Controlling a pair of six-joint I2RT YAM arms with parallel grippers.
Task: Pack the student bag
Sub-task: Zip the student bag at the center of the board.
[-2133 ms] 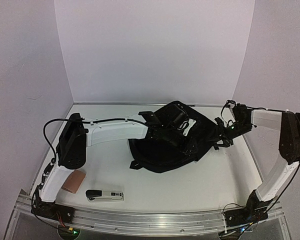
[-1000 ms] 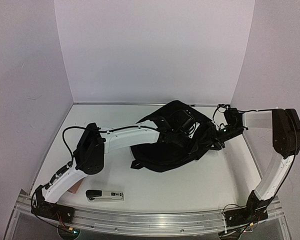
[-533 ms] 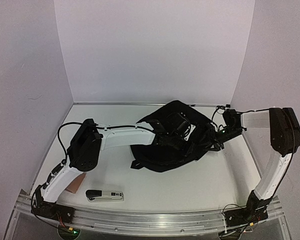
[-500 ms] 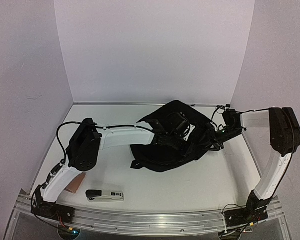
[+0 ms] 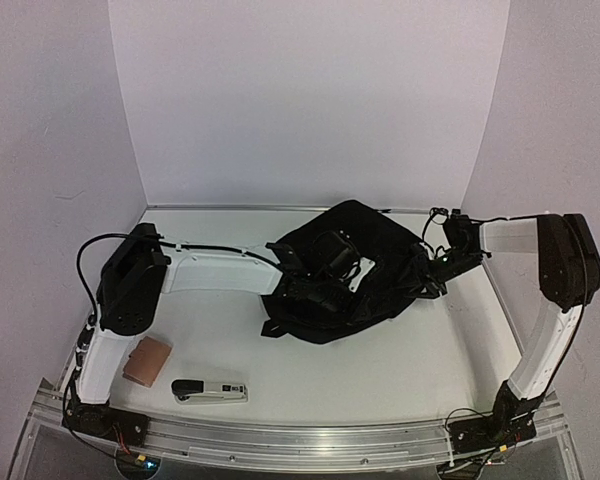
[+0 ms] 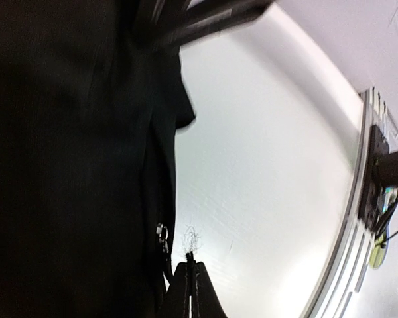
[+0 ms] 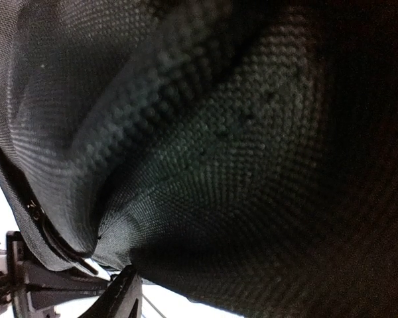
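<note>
The student bag (image 5: 365, 262), a large black fabric backpack, lies mid-table. My left gripper (image 5: 310, 292) is at its near-left part. In the left wrist view that gripper (image 6: 191, 260) is shut, with a frayed tuft of thread sticking out at its tips. The zip pull (image 6: 162, 232) and its black cord run down to the jaws along the bag's edge (image 6: 86, 165). My right gripper (image 5: 437, 268) is at the bag's right edge. Bunched bag fabric (image 7: 219, 152) fills the right wrist view between its jaws, and only one finger (image 7: 123, 293) shows.
A stapler (image 5: 210, 390) lies near the front edge. A tan block (image 5: 146, 359) sits left of it by the left arm's base. The metal rail (image 5: 300, 438) runs along the front, and white walls close in the back and sides.
My left gripper has shut and drawn left and toward me along the bag, and its elbow has swung out to the left. The right gripper has closed a little and moved left and down.
</note>
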